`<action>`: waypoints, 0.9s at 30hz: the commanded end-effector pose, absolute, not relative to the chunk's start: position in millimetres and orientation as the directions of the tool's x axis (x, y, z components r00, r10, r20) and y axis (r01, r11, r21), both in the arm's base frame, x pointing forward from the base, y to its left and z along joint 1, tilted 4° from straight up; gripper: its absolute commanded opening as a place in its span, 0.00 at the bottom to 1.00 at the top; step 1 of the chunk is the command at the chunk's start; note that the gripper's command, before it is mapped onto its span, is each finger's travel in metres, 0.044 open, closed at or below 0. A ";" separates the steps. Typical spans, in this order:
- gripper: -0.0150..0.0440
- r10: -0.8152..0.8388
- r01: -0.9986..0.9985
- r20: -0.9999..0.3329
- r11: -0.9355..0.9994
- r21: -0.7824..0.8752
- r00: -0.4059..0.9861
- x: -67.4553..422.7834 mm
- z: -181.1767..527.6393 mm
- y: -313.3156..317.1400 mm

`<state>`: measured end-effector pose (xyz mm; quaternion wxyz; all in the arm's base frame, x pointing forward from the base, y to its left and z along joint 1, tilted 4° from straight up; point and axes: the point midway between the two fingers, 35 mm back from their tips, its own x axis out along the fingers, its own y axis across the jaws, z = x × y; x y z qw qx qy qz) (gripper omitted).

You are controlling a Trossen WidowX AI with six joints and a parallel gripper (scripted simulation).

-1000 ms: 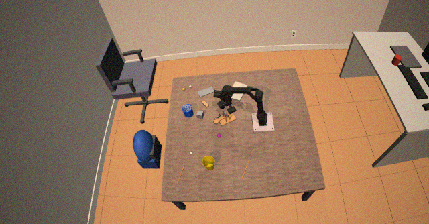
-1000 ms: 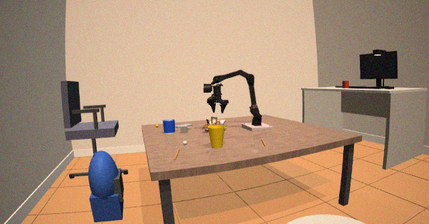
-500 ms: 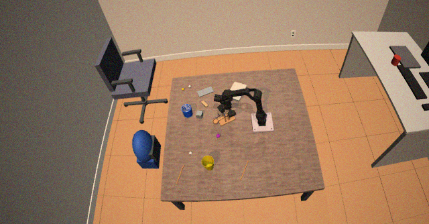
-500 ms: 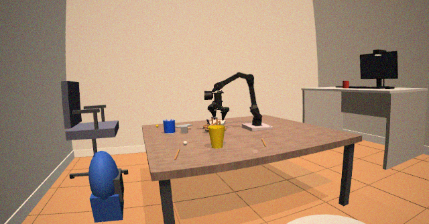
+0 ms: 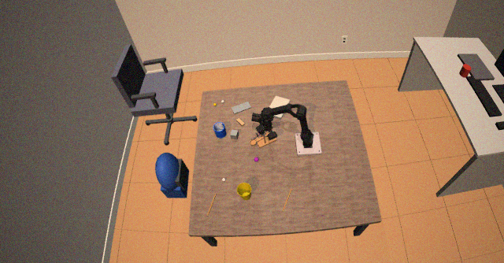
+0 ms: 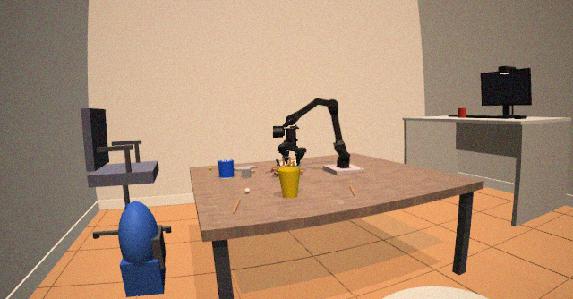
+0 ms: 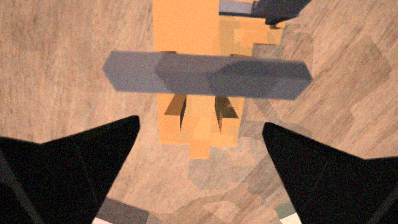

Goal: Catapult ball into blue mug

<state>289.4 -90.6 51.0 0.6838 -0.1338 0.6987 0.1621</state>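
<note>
The orange wooden catapult [image 5: 263, 141] [image 7: 186, 30] lies on the table left of the arm's base. In the wrist view a grey crossbar [image 7: 207, 75] runs across it. My gripper [image 5: 261, 131] [image 6: 291, 157] [image 7: 202, 124] is open and empty. It hangs just above the catapult, with one finger on each side of its near end. A purple ball [image 5: 256, 159] lies on the table in front of the catapult, apart from it. The blue mug [image 5: 220, 130] [image 6: 226, 168] stands upright to the catapult's left.
A yellow mug [image 5: 244, 190] [image 6: 289, 182] stands near the front. A grey block [image 5: 235, 134] sits between the blue mug and the catapult. Small white balls [image 5: 224, 179] [image 6: 247, 191], a yellow ball [image 5: 214, 104], a wood block [image 5: 240, 121], a grey slab [image 5: 241, 107], paper [image 5: 279, 101] and two sticks [image 5: 211, 205] lie around.
</note>
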 end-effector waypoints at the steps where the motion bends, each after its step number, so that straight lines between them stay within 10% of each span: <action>1: 1.00 0.032 -0.412 -0.999 0.910 0.044 -0.034 288.1 44.4 -90.4; 14: 1.00 0.033 -0.412 -0.999 0.910 0.044 -0.034 286.2 26.1 -89.4; 27: 0.49 0.035 -0.410 -0.999 0.911 0.045 -0.031 287.3 29.1 -89.4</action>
